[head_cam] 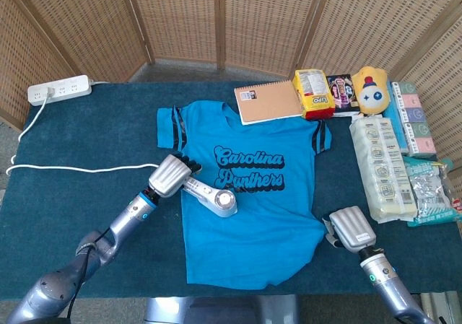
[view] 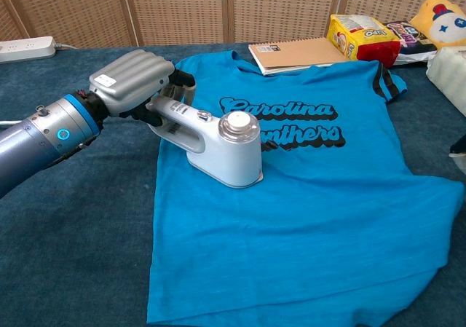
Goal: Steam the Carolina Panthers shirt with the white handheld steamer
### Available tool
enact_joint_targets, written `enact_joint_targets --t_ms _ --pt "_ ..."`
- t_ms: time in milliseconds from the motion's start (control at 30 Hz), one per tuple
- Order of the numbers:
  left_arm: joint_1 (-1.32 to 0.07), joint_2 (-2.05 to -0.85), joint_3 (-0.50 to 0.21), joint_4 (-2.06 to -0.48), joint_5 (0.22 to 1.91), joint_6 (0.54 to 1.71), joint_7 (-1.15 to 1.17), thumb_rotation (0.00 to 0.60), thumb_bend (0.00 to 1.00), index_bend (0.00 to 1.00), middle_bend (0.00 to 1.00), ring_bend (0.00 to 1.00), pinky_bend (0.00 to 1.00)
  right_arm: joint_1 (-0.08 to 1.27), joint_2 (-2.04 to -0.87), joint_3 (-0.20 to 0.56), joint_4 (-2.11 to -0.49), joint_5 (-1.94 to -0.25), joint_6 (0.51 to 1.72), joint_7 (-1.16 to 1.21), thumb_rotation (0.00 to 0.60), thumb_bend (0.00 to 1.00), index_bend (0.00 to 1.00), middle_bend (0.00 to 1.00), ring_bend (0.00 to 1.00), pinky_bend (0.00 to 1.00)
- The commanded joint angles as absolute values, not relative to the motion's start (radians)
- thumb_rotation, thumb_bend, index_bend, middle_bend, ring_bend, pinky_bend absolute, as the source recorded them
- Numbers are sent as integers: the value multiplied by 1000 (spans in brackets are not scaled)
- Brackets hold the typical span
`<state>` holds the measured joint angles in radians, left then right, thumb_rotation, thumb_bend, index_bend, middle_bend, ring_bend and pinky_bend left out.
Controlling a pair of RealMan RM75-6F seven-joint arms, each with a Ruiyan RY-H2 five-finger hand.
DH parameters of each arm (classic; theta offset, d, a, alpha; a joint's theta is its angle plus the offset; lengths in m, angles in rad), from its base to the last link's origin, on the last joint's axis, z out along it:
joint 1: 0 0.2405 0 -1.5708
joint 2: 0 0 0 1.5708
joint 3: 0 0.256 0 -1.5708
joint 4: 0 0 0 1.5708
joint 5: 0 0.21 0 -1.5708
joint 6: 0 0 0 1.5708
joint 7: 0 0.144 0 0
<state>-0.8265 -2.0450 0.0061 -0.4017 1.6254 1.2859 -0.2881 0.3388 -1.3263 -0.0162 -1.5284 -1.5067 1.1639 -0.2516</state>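
The left hand (view: 135, 83) grips the white handheld steamer (view: 222, 146), its soleplate resting on the Carolina Panthers shirt (view: 306, 218) beside the lettering. Steaming appears midway, the lower half seemingly untreated. The right hand (head_cam: 352, 229) rests apparently empty at the hem.

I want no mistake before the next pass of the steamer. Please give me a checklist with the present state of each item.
1. Left hand grips the white steamer by its handle: ok.
2. Steamer base rests on the shirt: ok.
3. Shirt lies spread out on the table: ok.
4. Right hand at the shirt's lower edge, holding it: cannot tell.
5. White cord clear of the shirt: ok.
6. Steam coming out: cannot tell.
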Motion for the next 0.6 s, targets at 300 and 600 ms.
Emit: enact_joint_targets --t_ms 300,600 --pt "-801 -2036 -55 -483 1555 1260 -328 599 414 516 624 594 641 336 -1325 -19 -1525 -1511 1169 -244 600 318 718 670 657 695" --pt "-789 -2024 -80 -513 1533 1260 -323 599 413 517 624 594 641 336 -1323 -19 -1524 -1512 1171 -241 600 319 718 670 658 695"
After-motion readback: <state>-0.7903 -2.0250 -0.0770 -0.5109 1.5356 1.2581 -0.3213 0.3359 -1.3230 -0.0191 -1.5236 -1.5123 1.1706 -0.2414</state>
